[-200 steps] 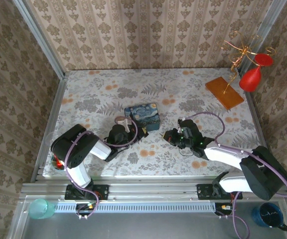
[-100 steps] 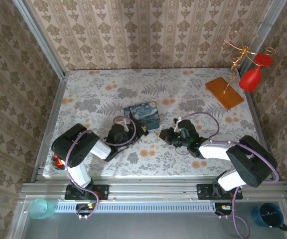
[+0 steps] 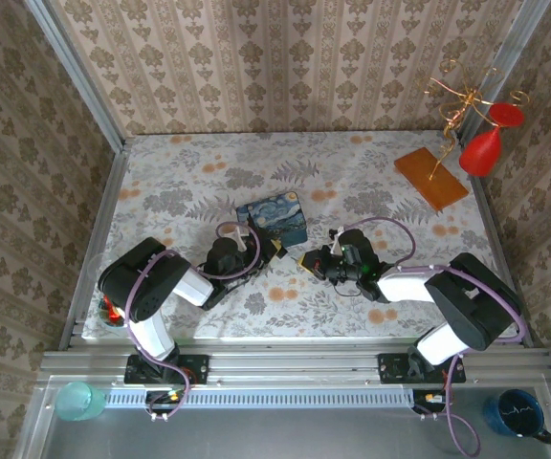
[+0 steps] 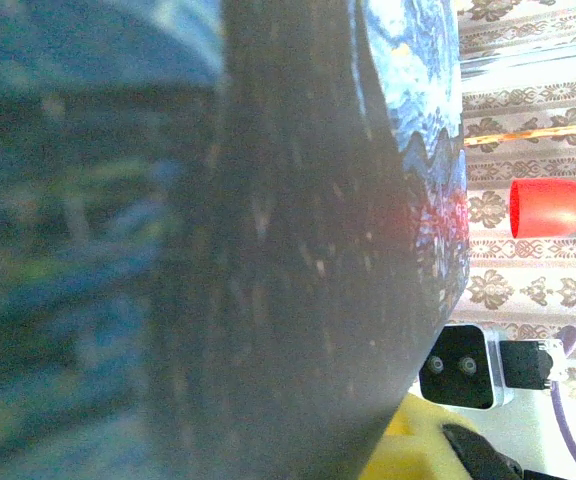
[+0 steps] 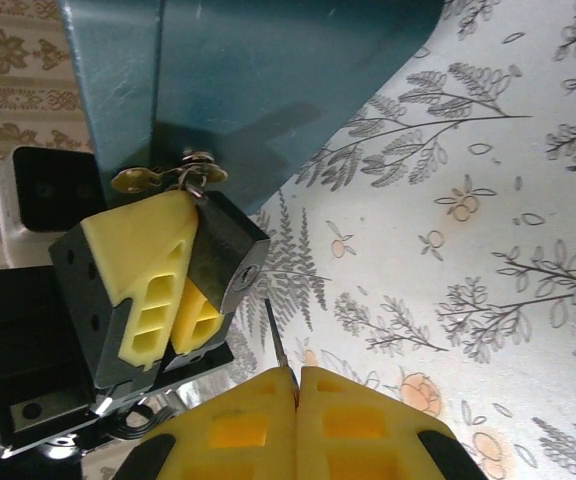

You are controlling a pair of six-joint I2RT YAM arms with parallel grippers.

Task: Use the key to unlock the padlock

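Left gripper (image 3: 271, 251) sits low on the counter (image 5: 488, 200), tight against the blue box (image 5: 268, 70). Its yellow fingers (image 5: 138, 270) look pinched on the padlock (image 5: 226, 250), prob. to stop it swinging on the brass hasp (image 5: 163, 178) & to hold the keyhole out toward the other arm.

Padlock hangs at the box side facing the arms, shackle end at the hasp. In the right wrist view its long axis runs hasp-to-keyhole, i.e. upper left to lower right. The keyhole face points down toward the right gripper (image 5: 297, 385).

Key (image 5: 276, 335) is a thin blade poking out btwn the right fingers, which are pressed together on it. Blade aims up at the keyhole, approx in line w/ the lock axis, so it can slide straight in. Tip is just beside the keyhole, not in yet.
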